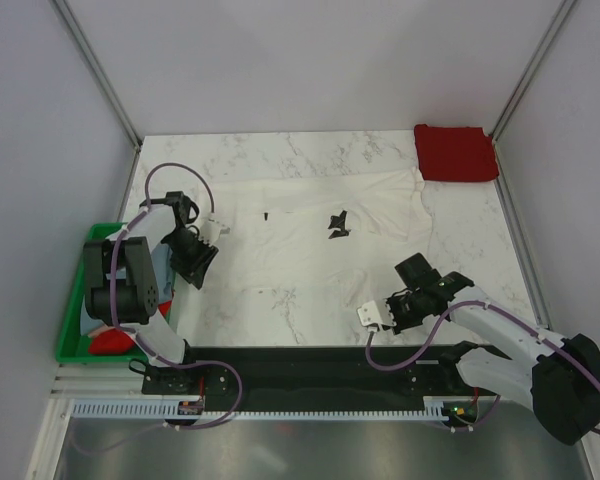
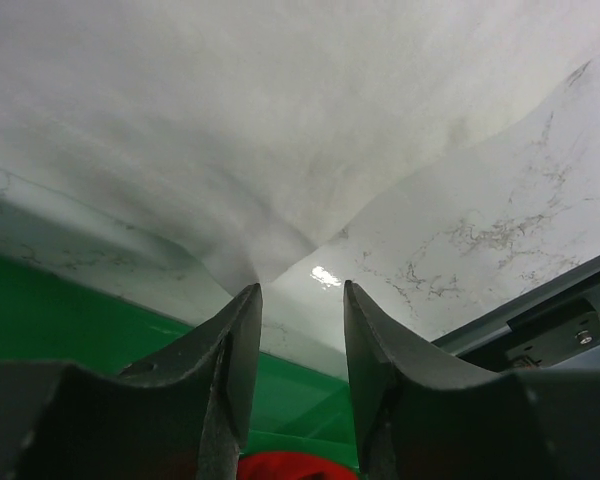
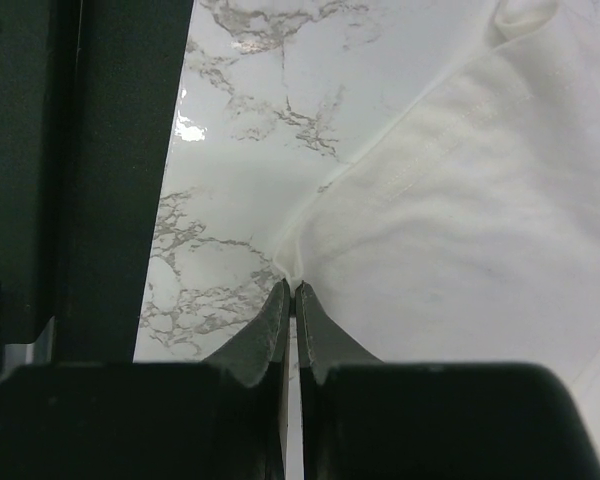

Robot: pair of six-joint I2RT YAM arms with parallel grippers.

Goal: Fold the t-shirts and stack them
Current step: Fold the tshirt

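Note:
The large white t-shirt [image 1: 310,260] lies spread on the marble table, its small black print [image 1: 338,224] facing up. My right gripper [image 1: 388,300] is shut on its near right edge, and the right wrist view shows the tips [image 3: 292,287] pinching the hem of the shirt [image 3: 460,200]. My left gripper [image 1: 200,268] is open at the shirt's left side. Its jaws [image 2: 302,288] stand apart and empty, with a corner of the shirt [image 2: 230,120] just ahead of them. A folded dark red shirt [image 1: 455,152] lies at the back right.
A green crate [image 1: 75,300] stands off the table's left edge, also in the left wrist view [image 2: 40,310]. It holds a bright red shirt [image 1: 108,342] [image 2: 295,467]. A black strip [image 1: 310,365] [image 3: 80,150] runs along the near edge. White walls enclose the table.

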